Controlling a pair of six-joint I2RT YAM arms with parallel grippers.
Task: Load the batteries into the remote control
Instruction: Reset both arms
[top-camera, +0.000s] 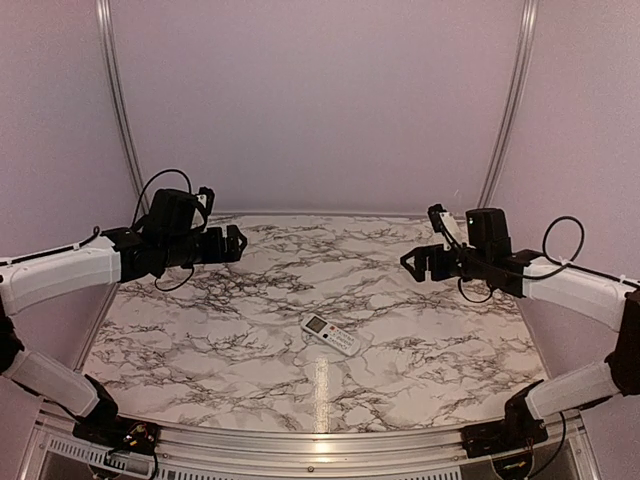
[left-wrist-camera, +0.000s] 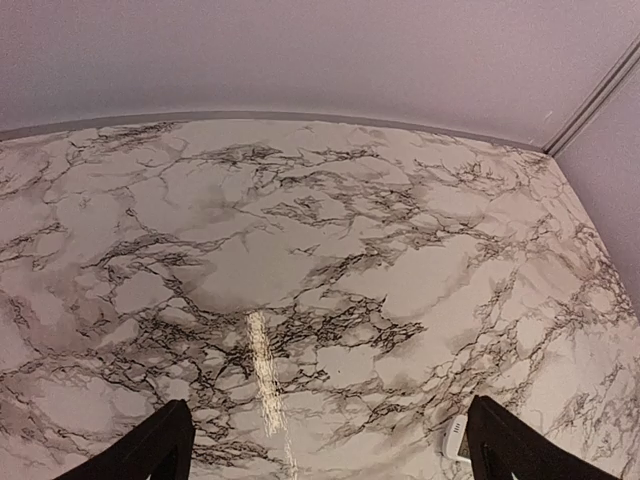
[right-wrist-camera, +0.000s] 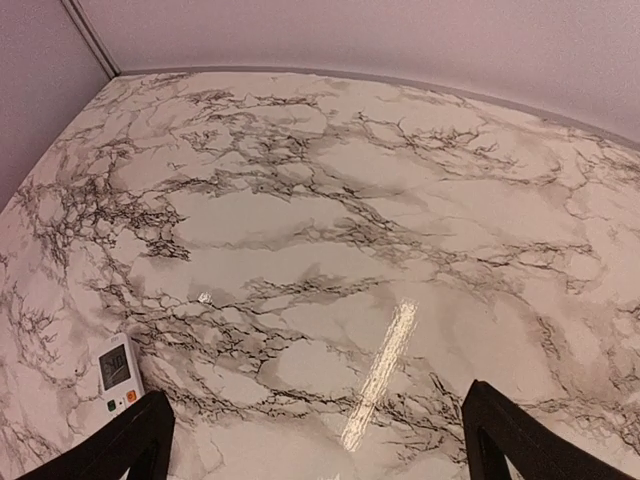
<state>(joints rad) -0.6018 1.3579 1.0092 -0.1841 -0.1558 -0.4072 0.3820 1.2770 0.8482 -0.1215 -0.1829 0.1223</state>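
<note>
Here we are with both arms held up over the marble table (top-camera: 250, 300). The left gripper (top-camera: 236, 243) points inward, its fingers spread wide with nothing between them. The right gripper (top-camera: 408, 262) faces it from the other side, jaws likewise parted and empty.

The remote control (top-camera: 331, 335) lies flat on the table, below both tools and between them, a little closer to the right gripper than to the left. It sits face up and at a slant, with its display end turned toward the left gripper's side.

From the left wrist, we look down between the left gripper's (left-wrist-camera: 325, 450) two dark fingers (left-wrist-camera: 150, 452), which stand well apart over bare marble. A white corner of the remote control (left-wrist-camera: 455, 440) shows just beside the inner edge of the finger on the right of that view.

From the right wrist, the right gripper (right-wrist-camera: 315, 440) is spread just as wide. The remote control's (right-wrist-camera: 118, 375) display end, with an orange button, shows just above the finger (right-wrist-camera: 135, 445) on the left of that view, apart from it.
</note>
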